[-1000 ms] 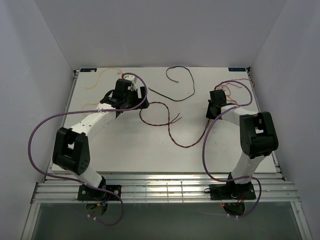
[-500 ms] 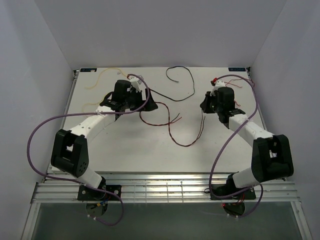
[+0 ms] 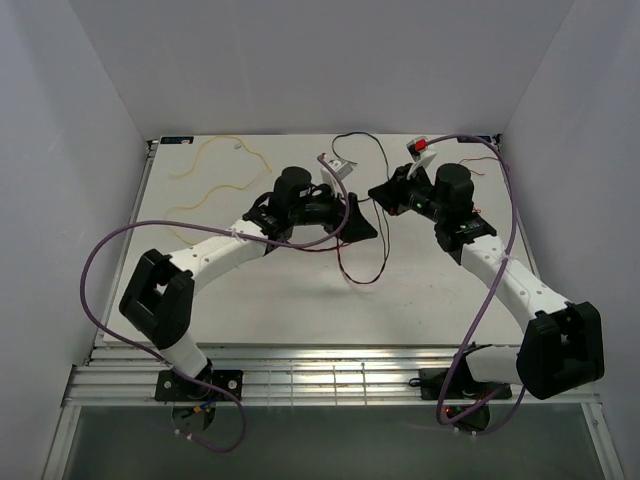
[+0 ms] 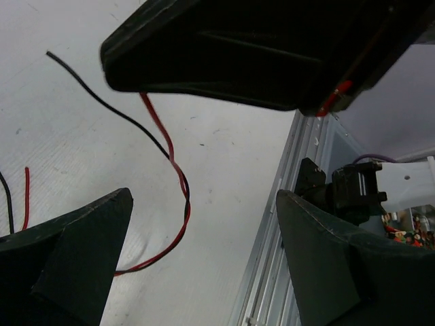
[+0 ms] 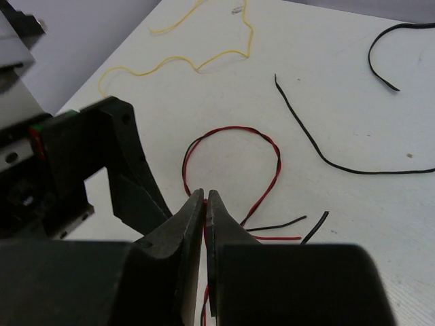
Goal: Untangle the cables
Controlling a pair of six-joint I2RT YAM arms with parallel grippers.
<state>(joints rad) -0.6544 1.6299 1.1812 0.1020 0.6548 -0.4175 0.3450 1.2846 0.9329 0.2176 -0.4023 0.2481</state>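
1. Black fingers of the right hand (image 5: 204, 195) are pressed almost together at the tips. A red strand shows in the slit between them, so this hand seems to be pinching the red-and-black twisted cable (image 5: 278, 163), though the contact itself is hidden.
2. Just beyond those fingertips the same cable forms a round loop lying flat on the white bench (image 3: 200, 290). Its loose red and black ends fan out beside the loop.
3. The left hand (image 4: 204, 197) has its fingers spread wide and grips nothing. In its wrist view the twisted cable curves down across the bench through the gap between the two fingers.
4. The two hands meet near the middle of the bench, just beside each other. From the left wrist, the dark underside of the right hand fills the top of the view, above the spread fingers.
5. A separate black cable (image 5: 326, 160) lies on the bench past the loop, near it but apart from it, in a long shallow curve.
6. The yellow cable (image 5: 197, 68) lies in loose waves towards the far left corner of the bench, well apart from both hands and from the other cables.
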